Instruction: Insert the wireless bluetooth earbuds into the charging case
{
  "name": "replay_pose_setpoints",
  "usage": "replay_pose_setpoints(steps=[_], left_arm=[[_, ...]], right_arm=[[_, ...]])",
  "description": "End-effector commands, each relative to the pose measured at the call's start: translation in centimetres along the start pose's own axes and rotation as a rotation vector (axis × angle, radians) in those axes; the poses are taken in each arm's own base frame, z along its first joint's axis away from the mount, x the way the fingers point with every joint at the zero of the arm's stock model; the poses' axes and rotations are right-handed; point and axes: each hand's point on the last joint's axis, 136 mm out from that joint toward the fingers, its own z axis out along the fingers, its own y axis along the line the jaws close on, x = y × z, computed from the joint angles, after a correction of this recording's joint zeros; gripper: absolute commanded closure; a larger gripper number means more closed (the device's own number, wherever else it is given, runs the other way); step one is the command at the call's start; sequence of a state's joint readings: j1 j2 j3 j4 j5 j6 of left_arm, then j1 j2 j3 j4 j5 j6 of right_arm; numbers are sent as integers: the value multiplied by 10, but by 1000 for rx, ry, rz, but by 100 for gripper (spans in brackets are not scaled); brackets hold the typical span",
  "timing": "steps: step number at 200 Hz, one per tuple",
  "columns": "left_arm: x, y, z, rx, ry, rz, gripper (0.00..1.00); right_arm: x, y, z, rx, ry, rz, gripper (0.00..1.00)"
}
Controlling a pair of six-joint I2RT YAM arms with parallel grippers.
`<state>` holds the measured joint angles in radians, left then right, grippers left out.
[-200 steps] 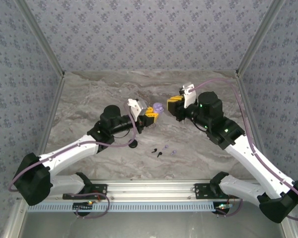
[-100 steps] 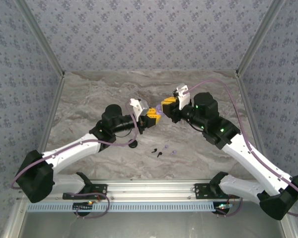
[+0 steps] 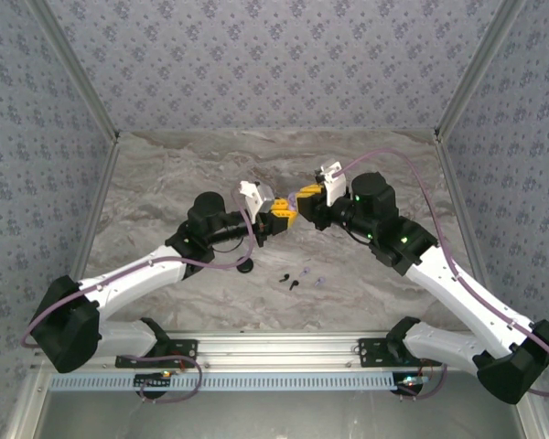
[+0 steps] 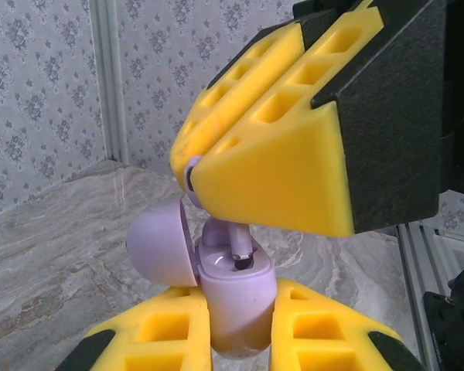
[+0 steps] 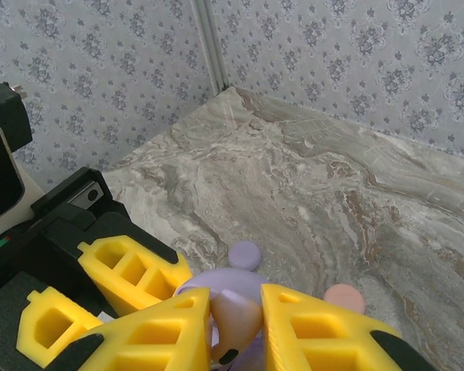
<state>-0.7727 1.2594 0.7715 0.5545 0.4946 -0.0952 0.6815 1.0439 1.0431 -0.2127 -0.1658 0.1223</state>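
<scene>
Your right tool (image 3: 304,199) has closed in on the left tool (image 3: 279,218), which clamps the open lilac charging case (image 4: 236,301). The right tool pinches a lilac earbud (image 4: 237,246), stem upright, at the case's 12 o'clock, tip at its socket.

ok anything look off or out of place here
Nothing broken or spilled. A few tiny earbuds lie scattered loose on the table between the two arms. The lilac case, lid open, is clamped in the left jaws, with a lilac bud from the right jaws only partly in.
</scene>
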Motion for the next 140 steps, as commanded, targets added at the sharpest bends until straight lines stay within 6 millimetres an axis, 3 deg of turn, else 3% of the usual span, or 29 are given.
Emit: replay_pose_setpoints(steps=[1, 78, 140], left_arm=[[-26, -6, 0, 24, -62, 32, 100], [-18, -4, 0, 11, -39, 33, 100], [-18, -4, 0, 7, -41, 32, 100]], right_arm=[[8, 3, 0, -14, 26, -4, 76], [9, 2, -4, 3, 43, -36, 76], [18, 8, 4, -38, 87, -29, 74]])
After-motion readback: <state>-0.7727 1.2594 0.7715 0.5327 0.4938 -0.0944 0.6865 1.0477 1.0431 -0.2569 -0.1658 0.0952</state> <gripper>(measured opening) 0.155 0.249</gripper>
